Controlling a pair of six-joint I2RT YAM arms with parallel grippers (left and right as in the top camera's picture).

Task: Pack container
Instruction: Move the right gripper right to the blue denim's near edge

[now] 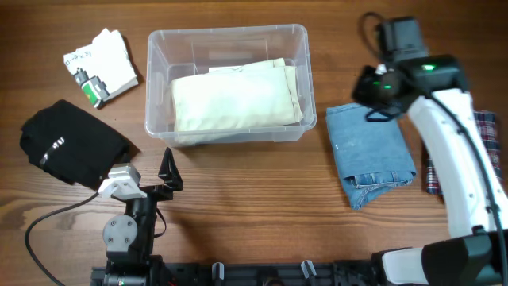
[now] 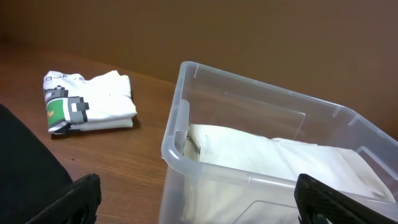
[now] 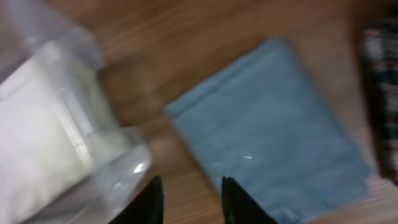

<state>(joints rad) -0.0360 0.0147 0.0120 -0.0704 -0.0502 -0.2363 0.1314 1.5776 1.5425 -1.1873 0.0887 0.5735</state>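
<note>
Container [image 1: 226,30] sits top-centre on the tabletop [image 1: 262,183], upright, no lid in view. It shows in all three views.

Inside: one cream folded garment [image 1: 234,99], lying flat and covering most of the floor. Nothing is stacked on it.

Outside, all flat on the tabletop:
- folded denim [image 1: 369,155], just right of the container, not touching it
- plaid piece [image 1: 484,131] at the far right edge, partly hidden by the right arm
- black garment [image 1: 71,143], front-left
- white printed tee [image 1: 103,67], back-left, near the container's left wall

Progress, my read: one item packed and four loose, so it's early. That assumes all four go in. The room above the cream piece looks adequate, but depth is hard to judge from here.

Right gripper [image 3: 189,202]: fingers apart at a moderate gap, with nothing between them and bare tabletop showing through. It hovers over the denim's back edge. The wrist view is blurred, but the hand is well above the tabletop. Denim looks like the next pick.

Left gripper [image 2: 205,205]: spread wide and empty. It sits raised at the front, facing the container's left corner, with the black garment just beside its left finger. Well placed for black or the tee.

Risk: folds opening on lift, or an edge catching the rim.
</note>
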